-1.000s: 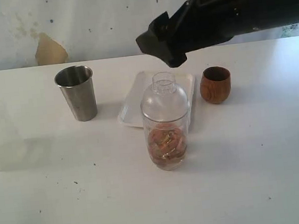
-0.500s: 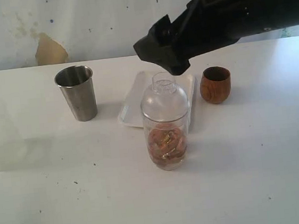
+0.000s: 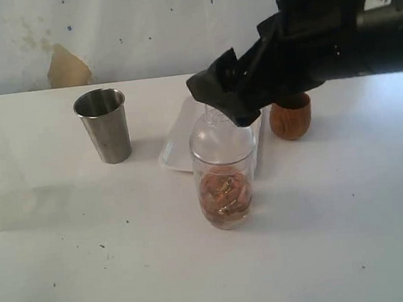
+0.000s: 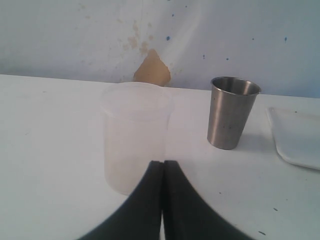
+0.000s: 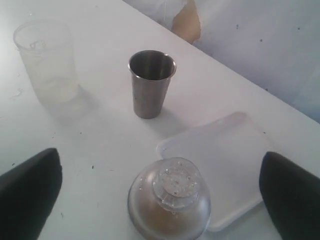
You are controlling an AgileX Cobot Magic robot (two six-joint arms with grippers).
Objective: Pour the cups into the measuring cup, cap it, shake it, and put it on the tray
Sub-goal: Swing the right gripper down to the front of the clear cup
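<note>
The clear measuring cup (image 3: 223,181) stands mid-table with a domed clear cap on it and brown pieces inside. My right gripper (image 3: 227,105) hangs open above and in front of the cap, hiding the cap's top in the exterior view. In the right wrist view its fingers (image 5: 31,192) stand wide apart on either side of the capped measuring cup (image 5: 169,212). The steel tumbler (image 3: 104,125) stands upright at left. The arm partly covers the brown wooden cup (image 3: 290,121). The white tray (image 3: 178,145) lies behind the measuring cup. My left gripper (image 4: 164,165) is shut and empty, apart from everything.
A frosted milky-white plastic cup (image 3: 2,179) stands at the far left, right in front of the left gripper's fingertips in the left wrist view (image 4: 134,135). The steel tumbler (image 4: 231,112) and the tray's corner (image 4: 297,137) lie beyond it. A wall runs behind the table.
My right gripper has moved slightly towards the front. Nothing else has moved.
</note>
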